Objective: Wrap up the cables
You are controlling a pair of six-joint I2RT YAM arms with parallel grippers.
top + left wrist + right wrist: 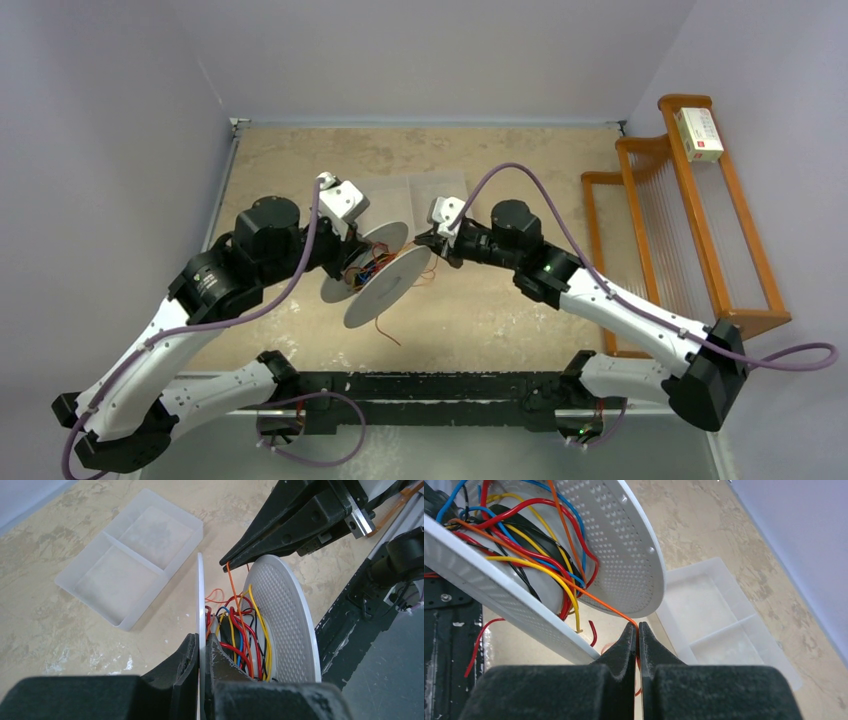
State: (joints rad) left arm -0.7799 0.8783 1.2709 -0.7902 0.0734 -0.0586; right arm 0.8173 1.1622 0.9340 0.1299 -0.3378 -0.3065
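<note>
The left gripper (201, 642) has its 2 fingers pressed together on the rim of 1 disc of the grey spool (285, 615), with the thin disc edge sandwiched between them. That grip carries the spool tilted above the table, and I'd guess it is meant to leave the gap between the 2 discs open toward the other arm.

The right gripper (638, 630) has its jaws closed on a single orange wire (599, 601). The wire runs taut from between those fingertips, over the perforated disc's edge and into the core. Held that far out, the strand can probably be led round the hub under tension instead of sagging.

Most of the cables (240, 630) sit between the discs, just past the left jaws. They make a loose tangle of red, yellow, blue, black and orange loops rather than tidy turns. A red tail (385, 330) hangs free below the spool, outside both grips.

A clear divided tray (155, 530) lies on the table beyond the left jaws, apart from the spool.

To my eye the wrapping is partway along. The pinched strand needs laying in, the dangling red end needs gathering, and a slack loop could easily slip over the disc rim.
</note>
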